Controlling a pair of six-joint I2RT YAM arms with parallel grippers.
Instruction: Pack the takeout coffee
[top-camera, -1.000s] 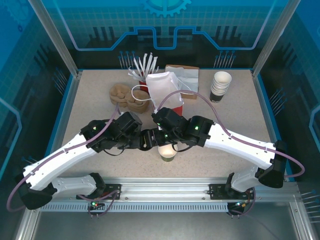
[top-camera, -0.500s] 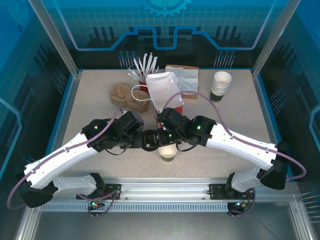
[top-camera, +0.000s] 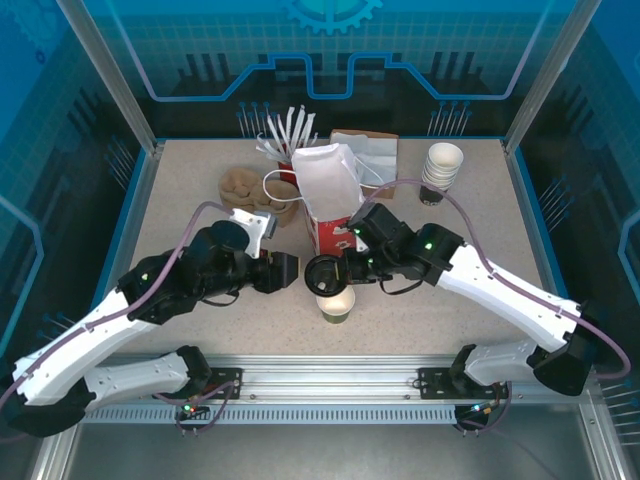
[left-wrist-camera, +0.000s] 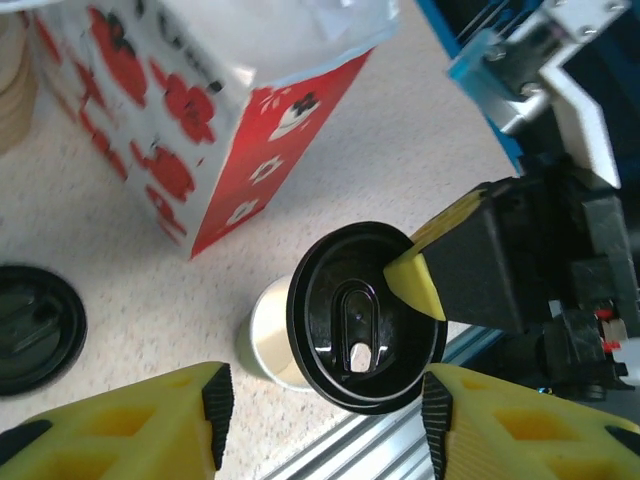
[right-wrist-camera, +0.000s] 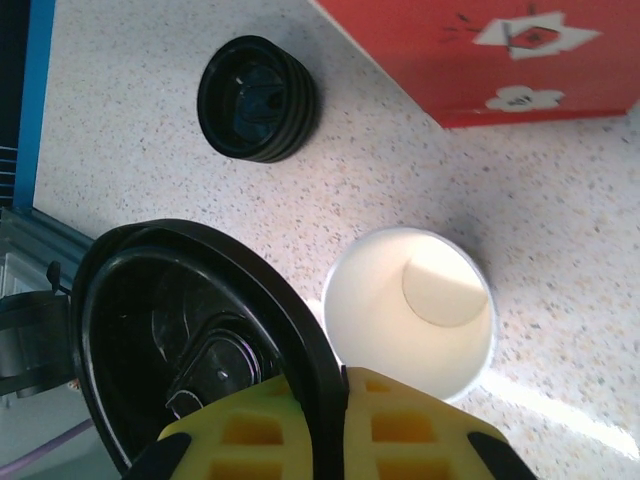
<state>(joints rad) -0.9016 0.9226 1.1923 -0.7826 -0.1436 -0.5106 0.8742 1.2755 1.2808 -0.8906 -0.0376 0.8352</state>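
Note:
The takeout coffee cup (top-camera: 337, 303) stands upright and uncovered near the front edge of the table, with a white inside (right-wrist-camera: 410, 310) and green sides. My right gripper (top-camera: 342, 272) is shut on the rim of a black sip lid (top-camera: 324, 274), holding it tilted just above and to the left of the cup (left-wrist-camera: 268, 330). The lid (left-wrist-camera: 365, 315) partly overlaps the cup's mouth in the left wrist view. My left gripper (top-camera: 285, 272) is open to the left of the lid, and its fingers (left-wrist-camera: 218, 400) stand apart from it on both sides. The right gripper (right-wrist-camera: 345, 420) pinches the lid (right-wrist-camera: 190, 330) edge-on.
A red flowered bag (top-camera: 330, 195) with a white liner stands just behind the grippers. A stack of black lids (right-wrist-camera: 257, 98) lies on the table to the cup's left. Brown cup carriers (top-camera: 255, 195), straws (top-camera: 285, 135), a brown cardboard box (top-camera: 365, 150) and stacked cups (top-camera: 441, 170) sit at the back.
The lid passed from the left gripper to the right one: the right shut on it, then the left opened and rose. The cup stayed put.

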